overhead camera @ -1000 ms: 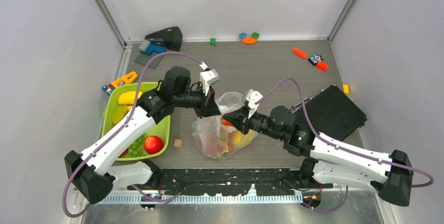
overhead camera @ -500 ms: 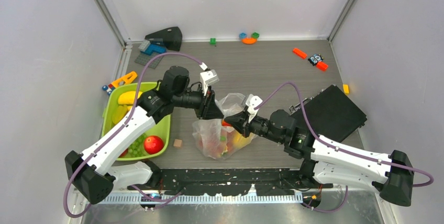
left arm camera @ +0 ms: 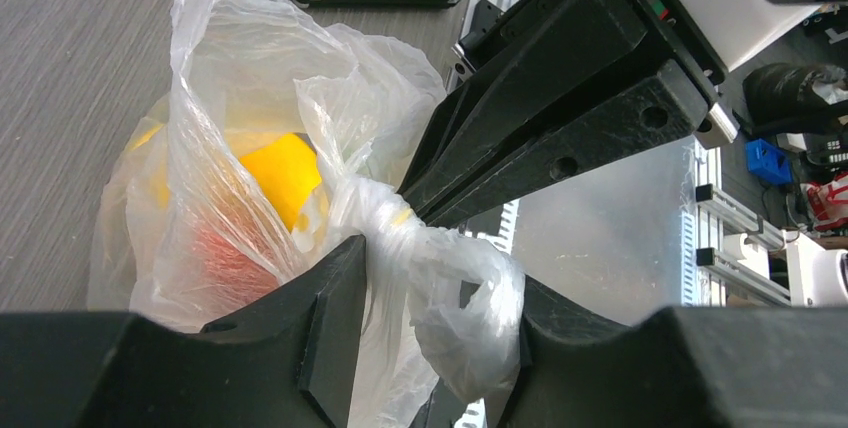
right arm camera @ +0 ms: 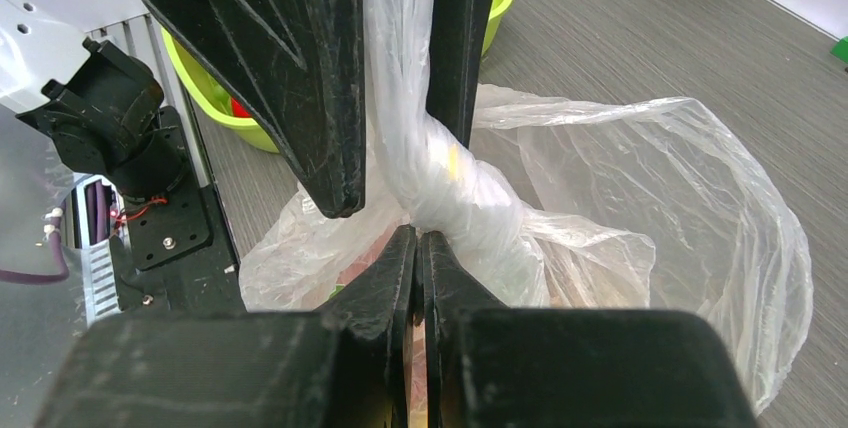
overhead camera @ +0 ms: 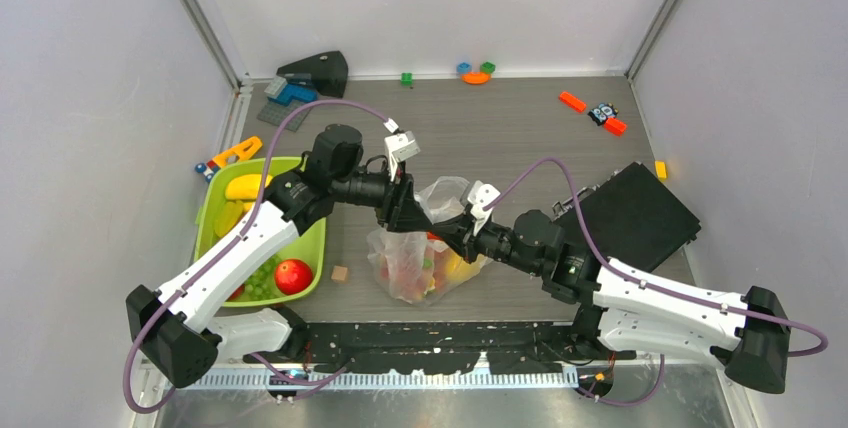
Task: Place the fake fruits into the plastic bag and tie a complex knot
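Bag (overhead camera: pixel 420 263): on the table between the two arms, bulging with fruit (left arm camera: pixel 285 173), yellow and red showing through the film.
Knot (left arm camera: pixel 420 248): handles twisted into a tight bunch above the fruit, one loose loop sticking out; by the look of it, not locked firmly yet.
Left gripper (left arm camera: pixel 440 348): fingers spread, standing either side of the bunch, film lying slack between them.
Right gripper (right arm camera: pixel 418 238): fingers pressed together, tips right at the twisted neck; impossible to tell whether any film is caught between them.
Tray (overhead camera: pixel 210 228): just left of the bag, holding an apple (overhead camera: pixel 293 275), grapes (overhead camera: pixel 262 283) and a banana (overhead camera: pixel 245 186).
Risk, unravelling: no hold from the spread fingers, so a likely springing back of the twist.
Risk, snagging: thin film clinging to a left finger and dragged along on any pull-away, tipping the bag.
Risk, tearing: hard pull at the neck against the weight of the fruit.
Risk, leftovers: a tied bag shutting out the tray's fruit.
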Available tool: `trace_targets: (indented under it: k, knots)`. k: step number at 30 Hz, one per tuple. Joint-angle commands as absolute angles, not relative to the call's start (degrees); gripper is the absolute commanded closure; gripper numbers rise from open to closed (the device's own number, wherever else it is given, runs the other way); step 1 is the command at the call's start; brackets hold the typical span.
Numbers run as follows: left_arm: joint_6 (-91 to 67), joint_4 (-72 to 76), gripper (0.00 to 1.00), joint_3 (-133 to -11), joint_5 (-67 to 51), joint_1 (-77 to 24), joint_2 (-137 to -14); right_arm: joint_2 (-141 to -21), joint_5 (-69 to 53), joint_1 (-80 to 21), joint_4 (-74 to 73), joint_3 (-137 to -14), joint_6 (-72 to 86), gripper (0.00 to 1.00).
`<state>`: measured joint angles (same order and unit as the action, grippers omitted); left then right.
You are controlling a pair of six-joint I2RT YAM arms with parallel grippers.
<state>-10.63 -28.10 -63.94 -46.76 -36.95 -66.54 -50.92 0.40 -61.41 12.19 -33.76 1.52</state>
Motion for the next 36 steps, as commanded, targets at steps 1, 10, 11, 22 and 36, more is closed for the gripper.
trace_targets:
  k: [1,10,11,22,36]
  knots:
    - [-13.0,-24.0,0.56,-64.6,-47.7,-36.9,-66.8,-51.4,1.5,-62.0,12.6,-33.2,0.4,0.95]
    - [-13.1,-26.7,0.59,-65.8,-43.4,-36.9,-67.5,-52.7,3.8,-64.0,11.6,-34.0,-1.8,0.95]
    - [-13.1,-26.9,0.6,-65.9,-42.9,-36.9,-67.5,-52.9,4.2,-64.2,11.4,-34.2,-2.2,0.95]
    - [-11.5,-29.4,0.78,-65.8,-41.6,-37.3,-67.4,-53.9,6.9,-66.0,10.3,-35.0,-3.7,0.95]
    - [-10.8,-21.4,1.0,-60.5,-37.7,-38.8,-61.1,-50.4,8.1,-66.3,8.1,-36.1,-1.1,0.65]
